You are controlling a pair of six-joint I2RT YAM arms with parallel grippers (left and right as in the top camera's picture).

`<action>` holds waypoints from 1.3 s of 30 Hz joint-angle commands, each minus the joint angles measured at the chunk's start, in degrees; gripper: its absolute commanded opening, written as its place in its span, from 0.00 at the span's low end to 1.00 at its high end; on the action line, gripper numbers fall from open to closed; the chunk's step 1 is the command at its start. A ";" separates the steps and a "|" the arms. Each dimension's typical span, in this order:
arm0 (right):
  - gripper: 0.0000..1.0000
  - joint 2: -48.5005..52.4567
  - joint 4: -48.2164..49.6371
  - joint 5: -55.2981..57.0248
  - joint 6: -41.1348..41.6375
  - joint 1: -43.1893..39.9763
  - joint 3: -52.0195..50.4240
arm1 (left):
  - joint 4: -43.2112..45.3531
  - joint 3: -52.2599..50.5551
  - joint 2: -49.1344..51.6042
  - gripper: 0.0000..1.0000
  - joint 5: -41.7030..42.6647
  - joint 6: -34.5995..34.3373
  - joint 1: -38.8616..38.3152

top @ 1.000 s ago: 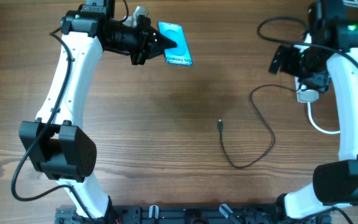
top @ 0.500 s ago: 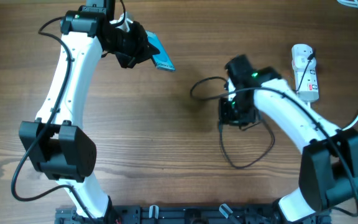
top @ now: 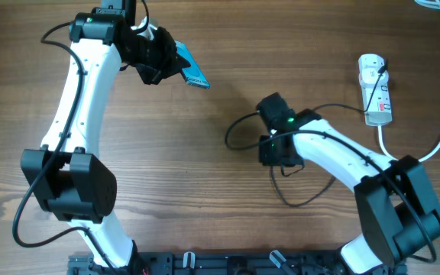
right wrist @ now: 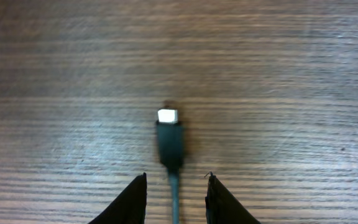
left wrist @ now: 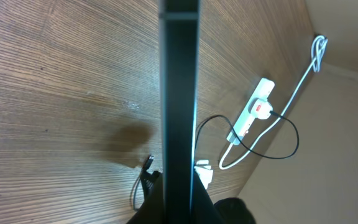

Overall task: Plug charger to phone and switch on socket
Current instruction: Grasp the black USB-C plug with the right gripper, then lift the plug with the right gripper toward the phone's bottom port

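Near the top left, the phone (top: 194,70) hangs tilted on its edge above the table, with my left gripper (top: 173,63) shut on it. The left wrist view shows it edge-on as a dark bar (left wrist: 179,93) between the fingers. My right gripper (top: 273,150) is low over the middle of the table and hides the charger's tip from above. In the right wrist view the charger's dark connector (right wrist: 170,140) lies on the wood with its light tip pointing away. Its cable runs back between the open jaws of the right gripper (right wrist: 176,180), untouched on both sides. The socket (top: 375,90) lies at the far right.
The charger's thin black cable (top: 312,195) loops across the table from the socket to my right gripper. A thick white cord (top: 434,145) curves from the socket to the right edge. The left wrist view also catches the socket (left wrist: 253,112).
My right arm swung from the socket at the far right to the table's middle and settled over the charger's connector, its jaws narrowing. The left gripper tipped the phone and shifted it slightly left.
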 commanded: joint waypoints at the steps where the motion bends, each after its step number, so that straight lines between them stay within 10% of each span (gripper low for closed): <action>1: 0.33 1.38 0.46 4.11 2.43 1.49 -0.46 | -0.09 0.39 -1.90 0.04 -0.13 1.11 0.26; 29: 0.04 6.75 -0.13 3.15 1.55 1.51 1.03 | -0.42 0.39 -1.90 0.04 -0.07 1.11 0.26; 39: 0.04 -15.30 -9.22 -23.41 -6.91 1.31 12.61 | 9.44 0.39 -1.90 0.04 19.28 8.83 -2.01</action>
